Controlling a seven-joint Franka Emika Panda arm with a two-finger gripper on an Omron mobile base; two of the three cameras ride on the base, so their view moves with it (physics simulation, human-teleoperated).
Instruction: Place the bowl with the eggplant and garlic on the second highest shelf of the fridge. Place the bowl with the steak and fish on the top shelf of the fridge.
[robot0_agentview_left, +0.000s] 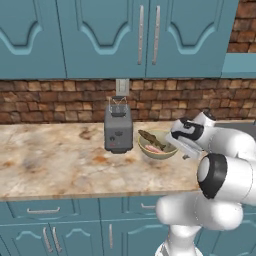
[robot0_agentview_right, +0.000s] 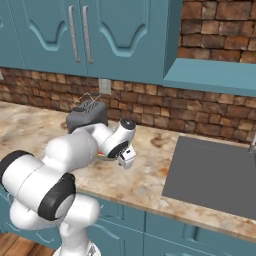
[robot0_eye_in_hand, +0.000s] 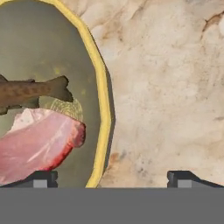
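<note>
1. Rim of the yellow-edged, olive-green round bowl (robot0_eye_in_hand: 103, 109) runs straight between the two dark fingertips of the white arm's end effector (robot0_eye_in_hand: 111, 177): one tip sits inside the bowl wall, the other outside, over the bare marbled stone desk (robot0_eye_in_hand: 175, 87).
2. Its fingers stand wide apart and hold nothing; the rim is bracketed but not yet pinched.
3. Inside the bowl lie the flat pink-red slab of raw steak (robot0_eye_in_hand: 37, 148) and the slim brownish-olive fish (robot0_eye_in_hand: 30, 92), its long axis pointing across the bowl toward the rim.
4. From the base cameras, the bowl (robot0_agentview_left: 157, 148) rests on the desk just beside the dark grey boxy toaster (robot0_agentview_left: 118, 129), toward the back wall, with the end effector (robot0_agentview_left: 186, 147) at its far side from the toaster.
5. Closing on that rim looks like the next step.
</note>
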